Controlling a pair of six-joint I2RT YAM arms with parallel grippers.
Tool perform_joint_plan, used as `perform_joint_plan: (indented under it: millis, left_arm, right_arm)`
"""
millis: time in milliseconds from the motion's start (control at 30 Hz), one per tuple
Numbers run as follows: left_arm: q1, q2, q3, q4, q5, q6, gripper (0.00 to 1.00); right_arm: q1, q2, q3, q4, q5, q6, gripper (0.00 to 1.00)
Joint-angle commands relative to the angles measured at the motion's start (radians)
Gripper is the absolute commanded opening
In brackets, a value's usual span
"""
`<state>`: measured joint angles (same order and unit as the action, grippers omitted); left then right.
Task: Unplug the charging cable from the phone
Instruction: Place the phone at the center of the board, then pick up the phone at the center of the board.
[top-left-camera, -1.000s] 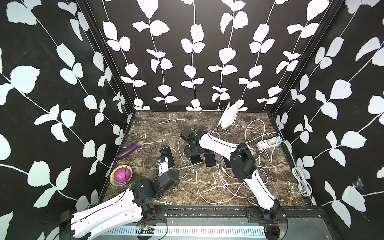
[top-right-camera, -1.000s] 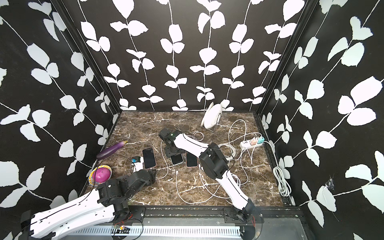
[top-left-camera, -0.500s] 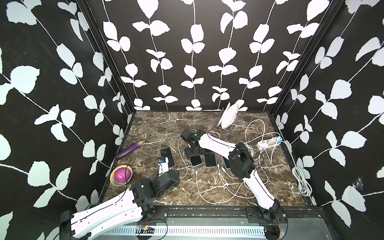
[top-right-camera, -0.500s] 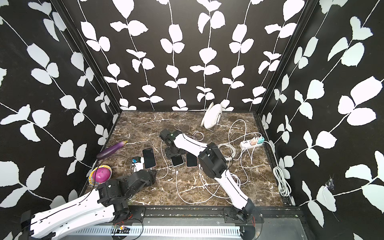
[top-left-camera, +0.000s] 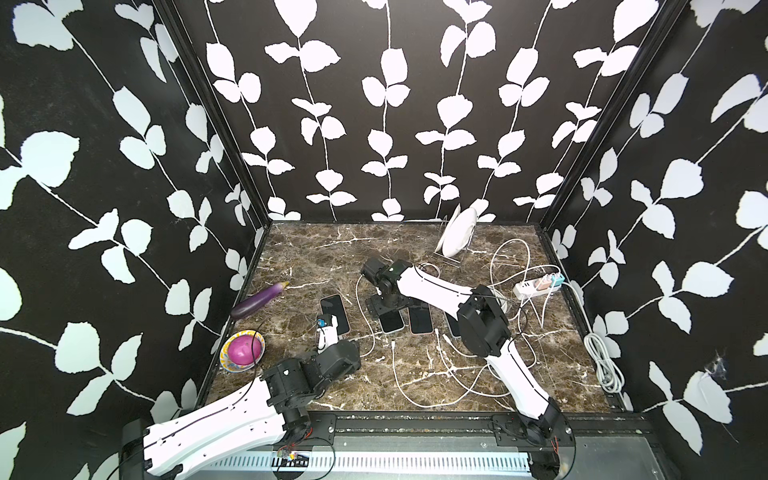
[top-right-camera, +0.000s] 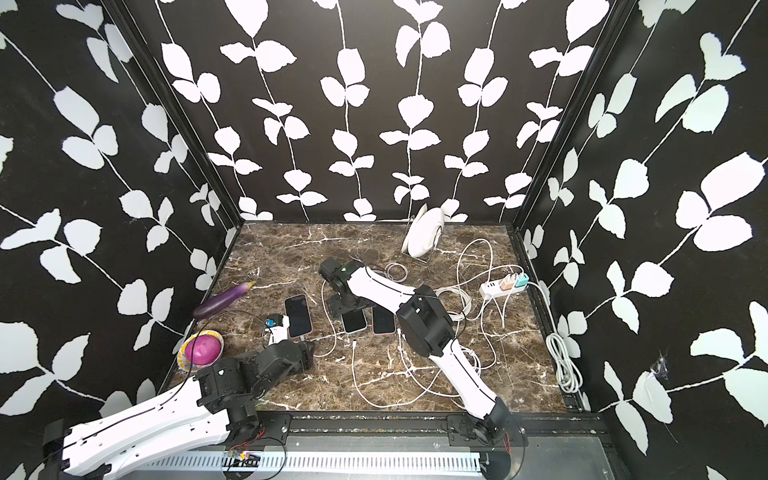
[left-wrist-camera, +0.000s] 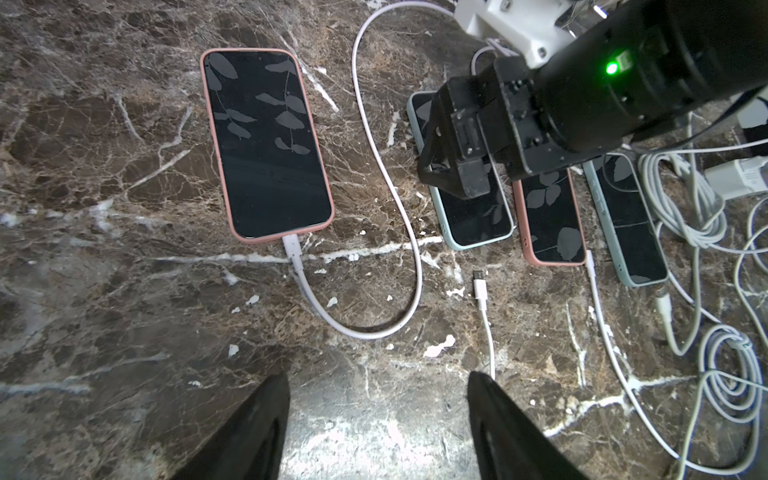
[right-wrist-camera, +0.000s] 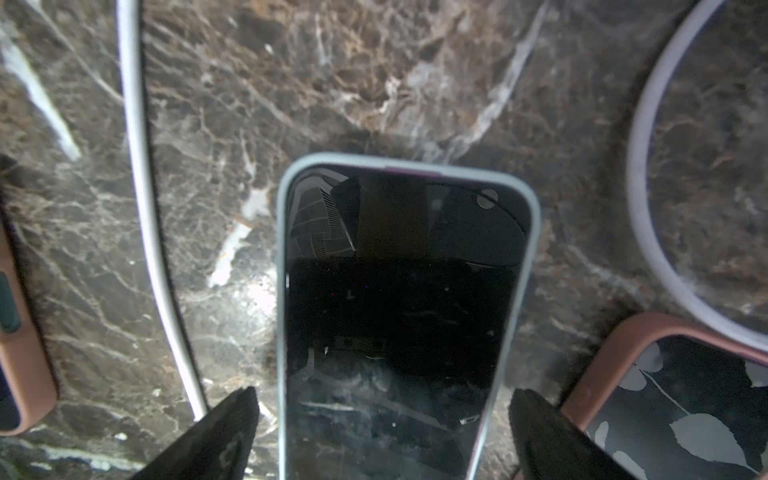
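Observation:
Several phones lie in a row on the marble table (top-left-camera: 316, 257). The leftmost, a pink-cased phone (left-wrist-camera: 266, 141) (top-left-camera: 333, 312), has a white charging cable (left-wrist-camera: 291, 246) plugged into its near end. My left gripper (left-wrist-camera: 376, 399) (top-left-camera: 351, 355) is open over bare marble in front of that cable's loop, holding nothing. A loose cable connector (left-wrist-camera: 480, 286) lies in front of the pale blue-cased phone (right-wrist-camera: 399, 316) (left-wrist-camera: 473, 212). My right gripper (right-wrist-camera: 384, 415) (top-left-camera: 380, 305) is open, one finger on each side of that phone and clear of its edges.
A second pink phone (left-wrist-camera: 548, 216) and a pale green one (left-wrist-camera: 631, 224) lie further right among tangled white cables (top-left-camera: 498, 291). A power strip (top-left-camera: 538, 286), a coiled cord (top-left-camera: 604, 361), a plate in a rack (top-left-camera: 459, 232), an eggplant (top-left-camera: 259, 300) and a bowl (top-left-camera: 242, 350) ring the table.
Both arms stay about where they were. The right gripper's jaws look wider apart over the pale blue phone.

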<state>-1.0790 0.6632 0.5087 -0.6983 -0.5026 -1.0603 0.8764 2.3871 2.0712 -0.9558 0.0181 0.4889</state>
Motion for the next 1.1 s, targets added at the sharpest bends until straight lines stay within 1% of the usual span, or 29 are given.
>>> perform_joint_plan:
  millis: [0, 67, 100, 167, 267, 400, 533, 667, 733, 800, 933, 1067]
  left_arm:
    - [0.005, 0.036, 0.006, -0.035, -0.025, -0.017, 0.74]
    - [0.017, 0.091, 0.034, -0.060, -0.029, -0.011, 0.79]
    - [0.037, 0.127, 0.057, -0.076, -0.019, 0.004, 0.81]
    - [0.107, 0.204, 0.100, -0.094, 0.038, 0.047, 0.85]
    - [0.235, 0.295, 0.164, -0.066, 0.123, 0.144, 0.88]
    - [0.328, 0.405, 0.273, -0.060, 0.107, 0.266, 0.95]
    - [0.461, 0.573, 0.349, -0.064, 0.183, 0.360, 0.95]
    - [0.543, 0.698, 0.383, -0.039, 0.269, 0.415, 0.95]
    - [0.574, 0.731, 0.401, -0.027, 0.282, 0.431, 0.95]
    - [0.591, 0.757, 0.422, -0.006, 0.291, 0.451, 0.98]
    - [0.616, 0.838, 0.470, -0.003, 0.310, 0.463, 0.98]
    - [0.659, 0.874, 0.463, 0.038, 0.366, 0.461, 0.98]
  right_arm:
    - [0.009, -0.088, -0.022, 0.001, 0.046, -0.006, 0.98]
    - [0.017, -0.136, -0.048, 0.016, 0.066, -0.003, 0.98]
    - [0.024, -0.163, -0.069, 0.038, 0.077, 0.004, 0.99]
    - [0.033, -0.242, -0.133, 0.083, 0.088, 0.019, 0.99]
    - [0.041, -0.358, -0.258, 0.187, 0.112, 0.058, 0.99]
    - [0.049, -0.489, -0.427, 0.320, 0.115, 0.111, 0.96]
    - [0.078, -0.599, -0.558, 0.420, 0.144, 0.141, 0.95]
    - [0.118, -0.668, -0.640, 0.502, 0.160, 0.147, 0.95]
    - [0.131, -0.685, -0.664, 0.524, 0.157, 0.152, 0.95]
    - [0.143, -0.690, -0.678, 0.539, 0.151, 0.154, 0.95]
    - [0.168, -0.691, -0.688, 0.541, 0.157, 0.151, 0.96]
    - [0.185, -0.713, -0.724, 0.558, 0.163, 0.157, 0.97]
